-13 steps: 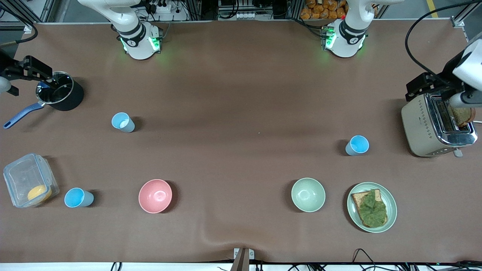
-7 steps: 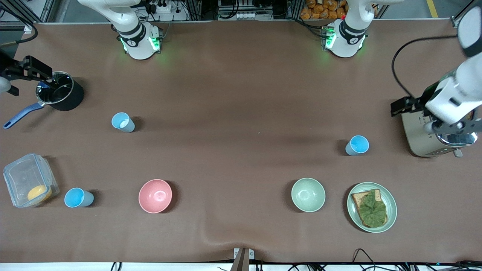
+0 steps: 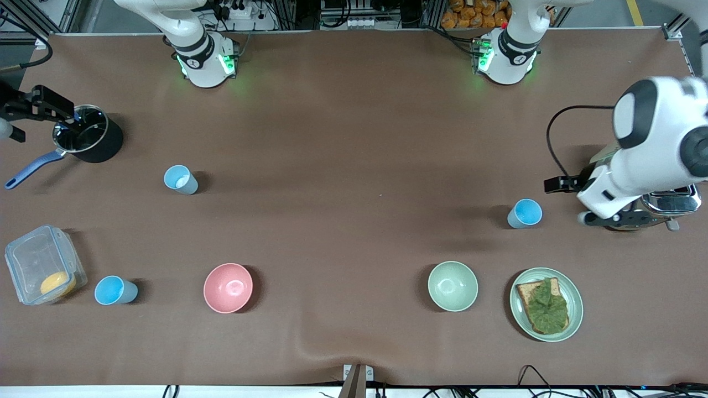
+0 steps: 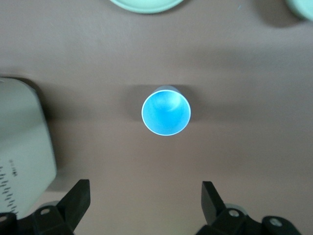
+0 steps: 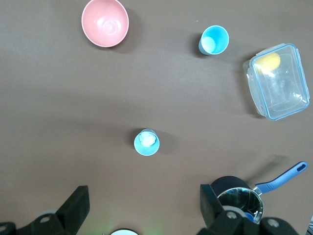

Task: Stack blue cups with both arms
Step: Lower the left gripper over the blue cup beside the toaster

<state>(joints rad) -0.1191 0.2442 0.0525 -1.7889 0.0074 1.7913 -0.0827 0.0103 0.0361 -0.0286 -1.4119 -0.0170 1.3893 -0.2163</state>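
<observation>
standing upright on the brown desk (image 3: 354, 166) are three smooth, tapered blue cups: one (image 3: 524, 213) by the toaster (image 3: 672, 202), in full view near the left arm; two (image 3: 180, 179) (image 3: 114, 290) toward the right arm's end. left end effector (image 4: 144, 208) hangs released over the first, right end effector (image 5: 144, 208) released near the saucepan (image 3: 88, 141).

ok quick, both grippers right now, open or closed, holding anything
Left gripper: open, empty, beside the toaster, with a blue cup ahead of it.
Right gripper: open, empty, by the pot.
</observation>
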